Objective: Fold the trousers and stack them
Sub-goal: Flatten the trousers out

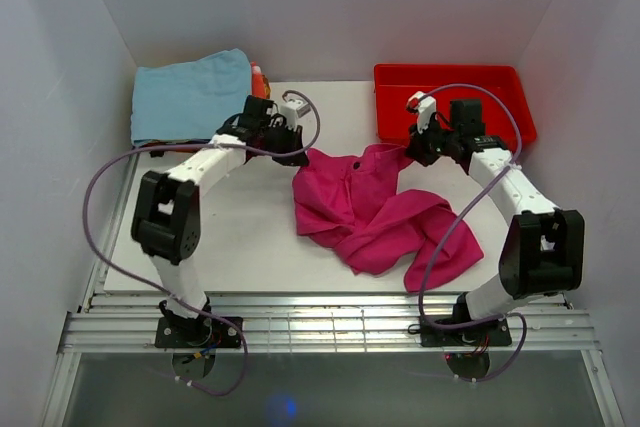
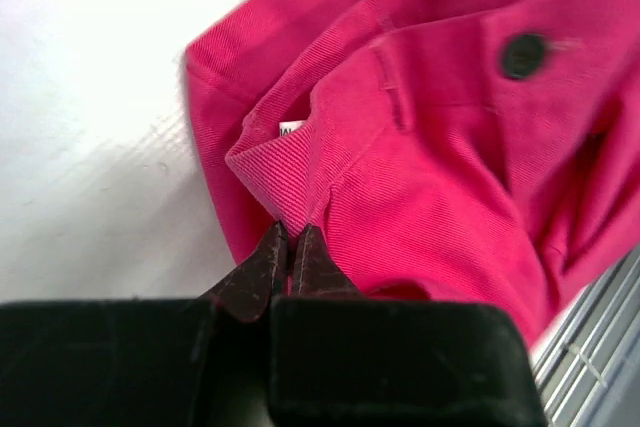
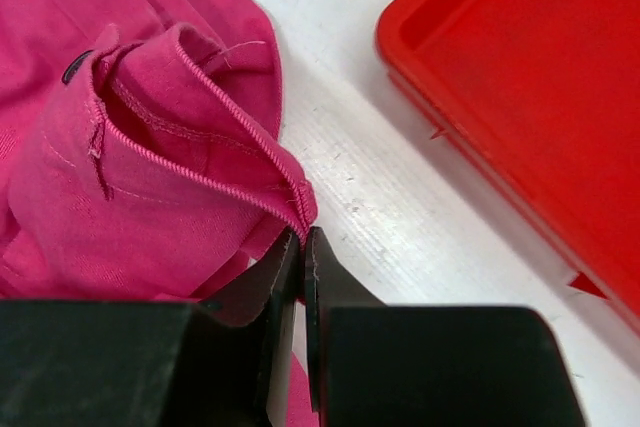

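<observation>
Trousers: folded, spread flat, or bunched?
Bunched, not folded. The trousers lie in a crumpled heap on the table, legs overlapping; the left pincer and right pincer each pinch a waistband edge.

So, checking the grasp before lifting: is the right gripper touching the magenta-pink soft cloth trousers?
Touching. The right wrist view shows the right gripper pinching the trousers by their stitched edge.

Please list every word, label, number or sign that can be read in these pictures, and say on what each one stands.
No text can be read anywhere.
White tag in the waistband of the trousers: some dark print, too small and blurred to read.
Red tray: two small triangle marks on its outer wall, no letters or numbers.
</observation>
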